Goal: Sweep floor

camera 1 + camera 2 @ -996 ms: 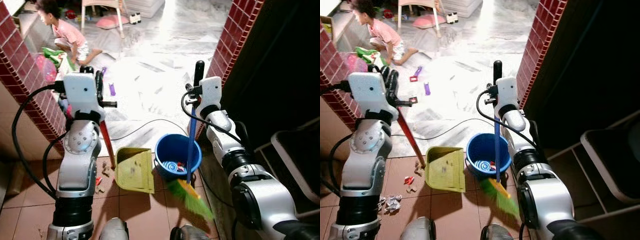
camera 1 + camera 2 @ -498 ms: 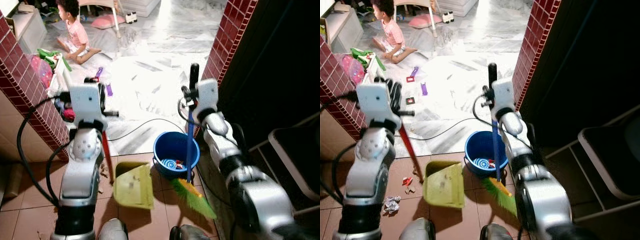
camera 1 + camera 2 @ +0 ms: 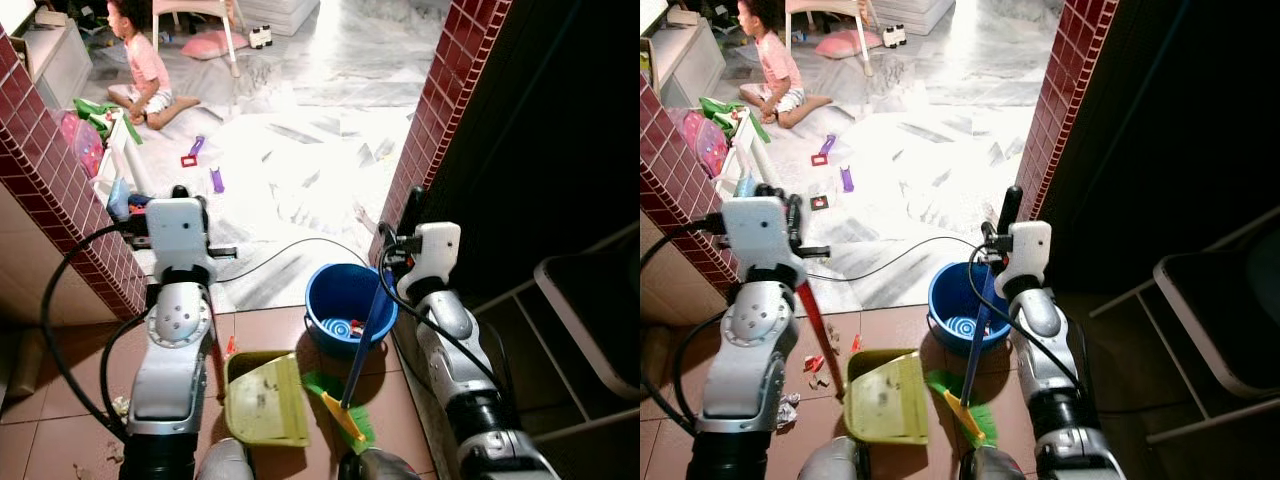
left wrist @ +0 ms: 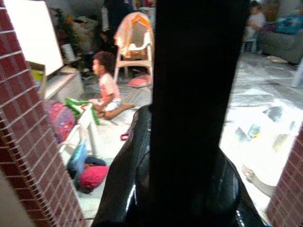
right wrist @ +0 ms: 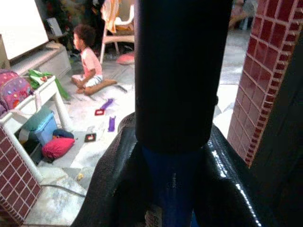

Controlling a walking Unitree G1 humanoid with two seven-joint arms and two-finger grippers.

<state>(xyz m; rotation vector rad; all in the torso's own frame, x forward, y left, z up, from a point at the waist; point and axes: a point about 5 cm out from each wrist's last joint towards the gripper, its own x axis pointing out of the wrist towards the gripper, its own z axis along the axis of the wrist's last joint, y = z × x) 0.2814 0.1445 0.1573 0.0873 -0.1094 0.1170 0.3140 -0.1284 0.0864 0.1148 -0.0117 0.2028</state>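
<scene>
Left eye view: terracotta floor tiles (image 3: 60, 370) meet a pale marble floor (image 3: 300, 150) between two red brick pillars (image 3: 440, 120); a child (image 3: 140, 70) sits far back among toys. The right gripper (image 3: 410, 215) holds the top of the broom (image 3: 365, 335), whose blue stick slants down and toward the robot's left from the fingers, its green bristles (image 3: 340, 410) on the tiles just beside the yellow-green dustpan (image 3: 265, 400). A blue bucket (image 3: 350, 300) stands behind the bristles.

Right eye view: the left gripper (image 3: 790, 215) grips the dustpan's red handle (image 3: 818, 335), which runs down from the fingers to the pan. Scraps of litter (image 3: 815, 365) lie beside the handle.

Left wrist view: the black fingers (image 4: 132, 165) close around a dark upright handle; beyond them, the child by a white chair (image 4: 137, 42).

Right wrist view: the fingers (image 5: 113, 175) clasp the broom stick, blue below its black grip (image 5: 180, 66).
</scene>
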